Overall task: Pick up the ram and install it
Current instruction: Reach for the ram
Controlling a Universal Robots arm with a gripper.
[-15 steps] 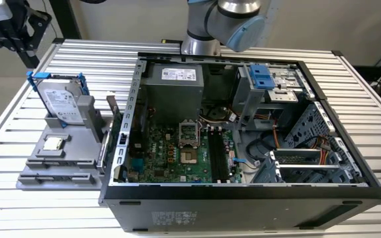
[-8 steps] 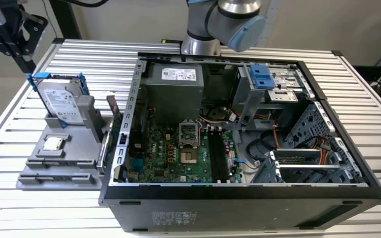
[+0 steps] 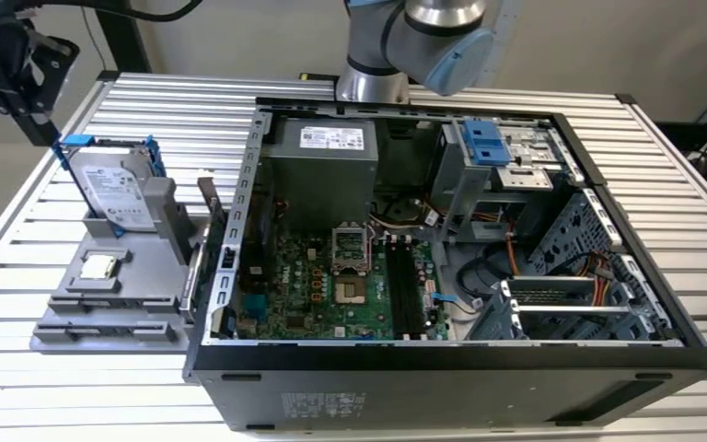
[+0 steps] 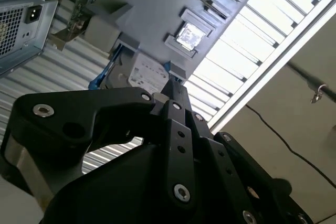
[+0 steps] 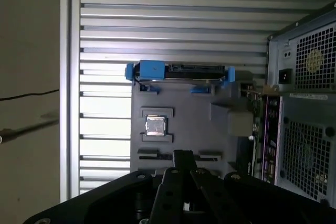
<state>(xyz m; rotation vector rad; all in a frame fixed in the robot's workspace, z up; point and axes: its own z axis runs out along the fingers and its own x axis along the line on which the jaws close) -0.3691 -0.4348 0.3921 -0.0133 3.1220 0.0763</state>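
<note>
The ram is a thin dark stick lying lengthwise in the low holders at the near end of the grey holder tray. My gripper hangs high above the table's far corner at the exterior view's left, well apart from the ram. In both wrist views the black fingertips meet with nothing between them, and they point toward the tray. The black memory slots lie on the motherboard inside the case.
A silver hard drive in a blue frame stands at the tray's far end, and a processor chip lies mid-tray. The power supply and drive cages crowd the case. The slatted table ends at the exterior view's left.
</note>
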